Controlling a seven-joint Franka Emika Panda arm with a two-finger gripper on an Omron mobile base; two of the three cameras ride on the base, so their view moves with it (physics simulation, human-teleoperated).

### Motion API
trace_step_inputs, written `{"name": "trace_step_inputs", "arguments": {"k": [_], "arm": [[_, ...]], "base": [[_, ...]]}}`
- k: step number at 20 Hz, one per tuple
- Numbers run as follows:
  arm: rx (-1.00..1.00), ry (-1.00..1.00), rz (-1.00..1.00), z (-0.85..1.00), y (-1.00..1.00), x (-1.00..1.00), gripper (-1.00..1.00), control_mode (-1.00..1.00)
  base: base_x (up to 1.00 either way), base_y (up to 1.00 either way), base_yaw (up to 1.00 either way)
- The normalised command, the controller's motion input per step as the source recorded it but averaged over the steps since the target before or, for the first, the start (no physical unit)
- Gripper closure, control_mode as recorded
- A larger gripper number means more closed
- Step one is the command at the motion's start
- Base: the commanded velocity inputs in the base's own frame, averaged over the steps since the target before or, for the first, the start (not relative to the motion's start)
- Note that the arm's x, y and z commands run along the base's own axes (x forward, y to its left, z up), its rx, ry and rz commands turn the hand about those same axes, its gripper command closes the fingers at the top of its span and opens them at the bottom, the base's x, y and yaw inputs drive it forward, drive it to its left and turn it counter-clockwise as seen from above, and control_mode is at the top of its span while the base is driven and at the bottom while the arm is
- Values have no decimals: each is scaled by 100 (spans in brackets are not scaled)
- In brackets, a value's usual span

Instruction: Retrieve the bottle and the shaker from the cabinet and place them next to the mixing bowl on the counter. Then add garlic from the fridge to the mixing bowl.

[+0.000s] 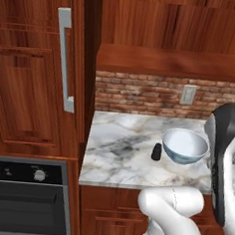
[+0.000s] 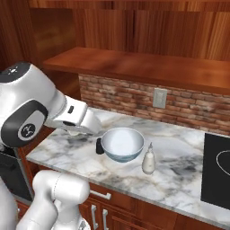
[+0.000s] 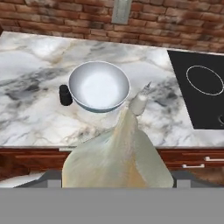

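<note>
The garlic (image 3: 118, 157), a pale off-white lump, looms large at the bottom of the hand view and hides the fingertips. My gripper (image 2: 77, 128) is shut on it, hovering in front of the counter, short of the mixing bowl (image 2: 122, 143). The bowl (image 3: 99, 85) is white inside and has nothing in it. The dark shaker (image 3: 65, 95) stands touching its left side, and the cream bottle (image 3: 139, 103) stands at its right. In the left base view the bowl (image 1: 185, 146) and shaker (image 1: 156, 151) sit on the marble beside the cabinet (image 1: 27, 82). The fridge is out of view.
A black cooktop (image 3: 199, 87) is set into the counter to the right. A brick backsplash with an outlet (image 2: 160, 98) runs behind, under a wooden shelf (image 2: 148, 67). An oven (image 1: 23, 197) sits below the tall cabinet at the left.
</note>
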Motion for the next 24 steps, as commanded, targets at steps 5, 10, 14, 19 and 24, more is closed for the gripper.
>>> {"name": "trace_step_inputs", "arguments": {"k": [5, 10, 14, 19, 24], "arm": [[1, 22, 8, -8, 0, 73, 100, -100], [15, -1, 18, -65, 0, 57, 100, -100], [9, 0, 15, -50, 0, 66, 100, -100], [-15, 8, 0, -1, 0, 82, 100, -100], [-14, 9, -2, -25, -2, 90, 100, -100]], "base": [[0, 0, 0], [0, 0, 0], [0, 0, 0], [0, 0, 0], [0, 0, 0]]}}
